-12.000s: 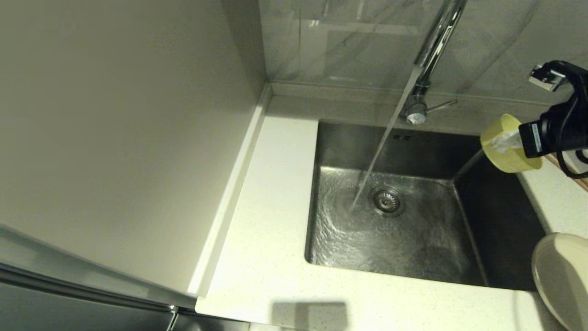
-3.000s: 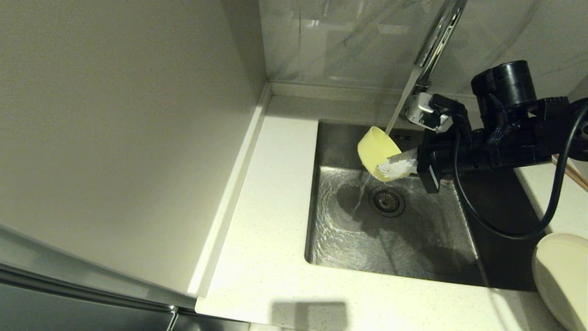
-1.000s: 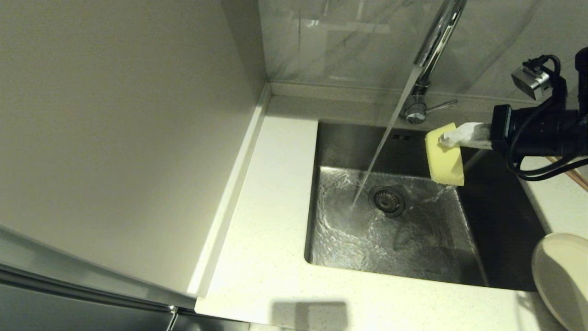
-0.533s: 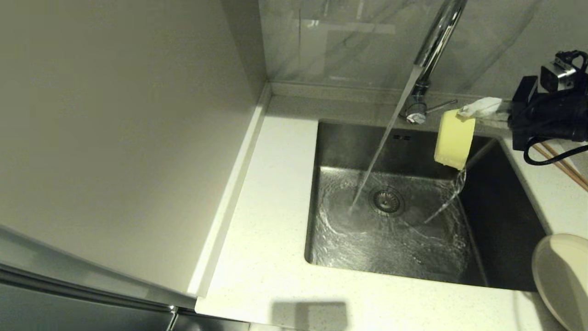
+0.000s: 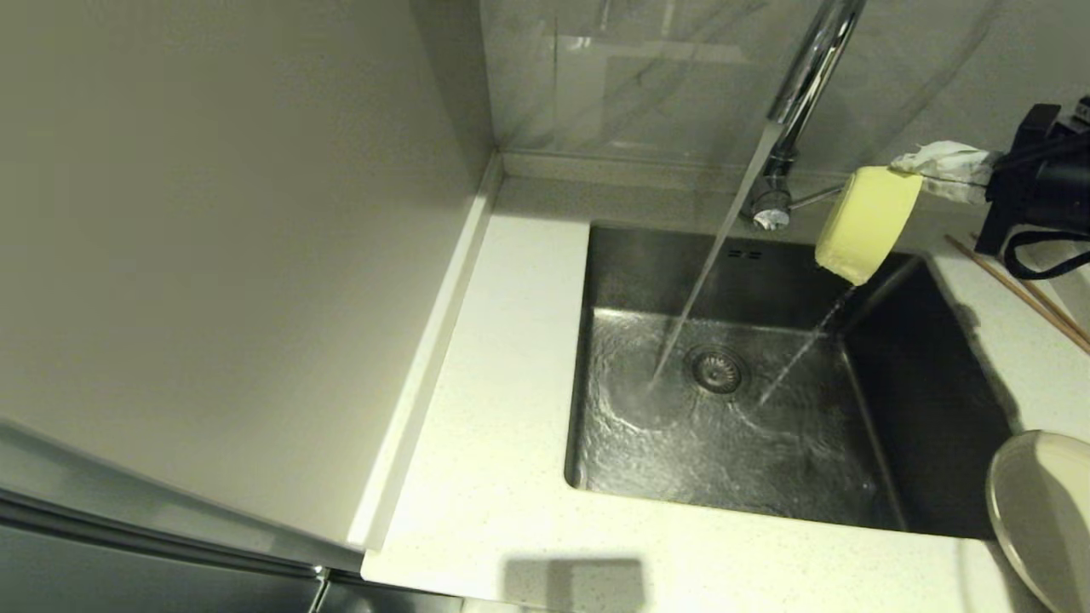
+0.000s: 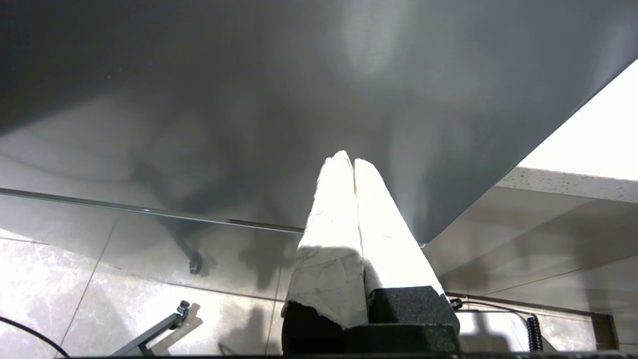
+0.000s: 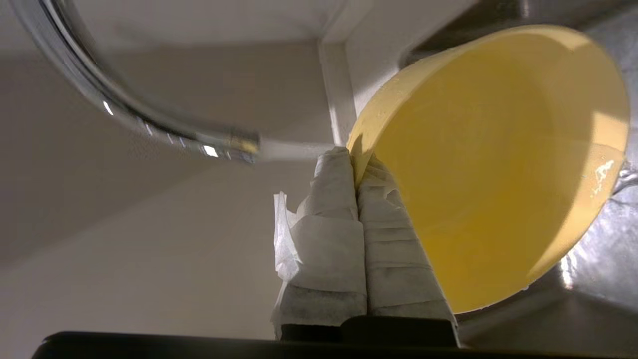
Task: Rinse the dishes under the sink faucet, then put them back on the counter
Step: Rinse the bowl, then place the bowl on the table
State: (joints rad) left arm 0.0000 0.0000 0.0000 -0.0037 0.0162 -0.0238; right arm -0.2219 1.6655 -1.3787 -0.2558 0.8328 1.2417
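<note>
My right gripper [image 5: 904, 167] [image 7: 355, 155] is shut on the rim of the pale-yellow bowl [image 5: 865, 222] [image 7: 493, 164]. It holds the bowl tipped on its side above the sink's [image 5: 928, 409] back right corner, and a thin stream pours out of it. The chrome faucet [image 5: 805, 77] [image 7: 99, 94] runs water down into the basin near the drain [image 5: 717, 370]. The cream plate [image 5: 1043, 511] lies on the counter [image 5: 502, 477] at the right edge. Brown chopsticks [image 5: 1022, 294] lie on the counter behind the sink's right side. My left gripper [image 6: 351, 162] is shut and empty, away from the sink.
A plain beige wall panel [image 5: 221, 255] rises along the counter's left side. A grey tiled backsplash [image 5: 647, 77] stands behind the faucet. The faucet's thin lever [image 5: 816, 197] points right, close to the bowl.
My right gripper has pulled the bowl right and up, from over the sink's middle toward its back right corner, tipping it. The poured stream has thinned.
</note>
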